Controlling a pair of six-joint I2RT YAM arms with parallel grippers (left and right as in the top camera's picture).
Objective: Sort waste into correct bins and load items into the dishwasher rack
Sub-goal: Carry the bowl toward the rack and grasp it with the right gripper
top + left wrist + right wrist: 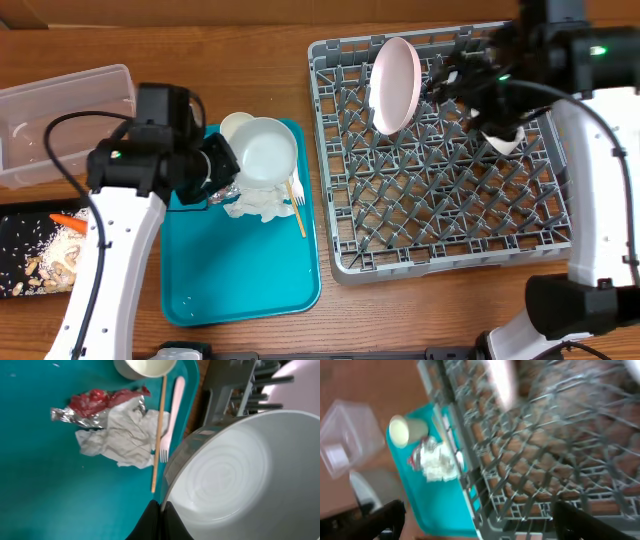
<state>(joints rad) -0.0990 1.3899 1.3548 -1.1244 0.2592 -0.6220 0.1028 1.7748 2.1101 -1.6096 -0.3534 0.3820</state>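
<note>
Grey bowl (pixel 225 475) pinched in L hand (pixel 161 506), over teal tray (pixel 40 490).

Pinched the rim of the grey bowl (pixel 235 480) between the dark fingers of the left gripper (pixel 161 512), low in the frame. Saw its white inside filling the right half. Found, on the teal tray (pixel 40 490), the crumpled white napkin (pixel 122 435) touching the red-and-silver foil wrapper (pixel 95 405). Noted the wooden stick (pixel 159 430) along the napkin's right edge, the white fork (pixel 172 410) just beside it, tines down-frame. Caught a whitish bowl (pixel 145 367) cut off at the top edge, with the grey rack (pixel 235 390) and pink plate (pixel 302 380) at upper right.
</note>
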